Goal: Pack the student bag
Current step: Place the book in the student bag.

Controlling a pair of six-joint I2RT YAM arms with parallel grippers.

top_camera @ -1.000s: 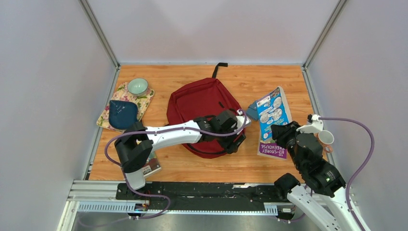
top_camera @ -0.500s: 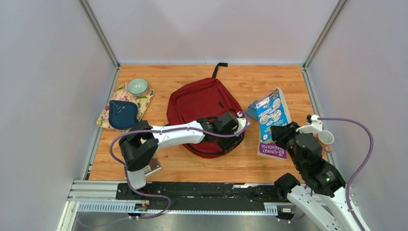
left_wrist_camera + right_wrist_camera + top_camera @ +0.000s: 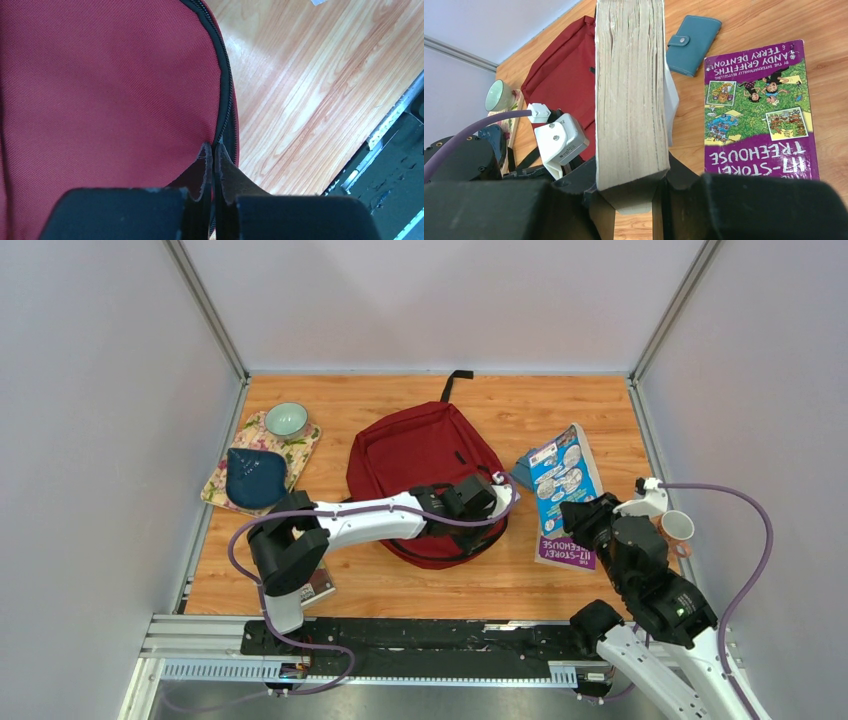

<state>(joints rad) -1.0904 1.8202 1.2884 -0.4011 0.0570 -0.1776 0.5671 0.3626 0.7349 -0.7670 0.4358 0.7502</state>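
The bag (image 3: 420, 450) was laid mid-table, the left gripper (image 3: 213, 156) pinched shut at its zip (image 3: 225, 95) at 4 o'clock, presumably to open it. A book (image 3: 631, 90) was clamped upright in the right gripper (image 3: 631, 194) at 3 o'clock, ready for packing.

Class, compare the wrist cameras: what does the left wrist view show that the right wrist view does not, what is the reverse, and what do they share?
Only the left wrist view: the left jaws, closed at the black zipper.
Only the right wrist view: the right jaws gripping a thick book page-edge on, a purple book lying flat, a teal wallet and a green cup.
Both: the red bag and the wooden table.
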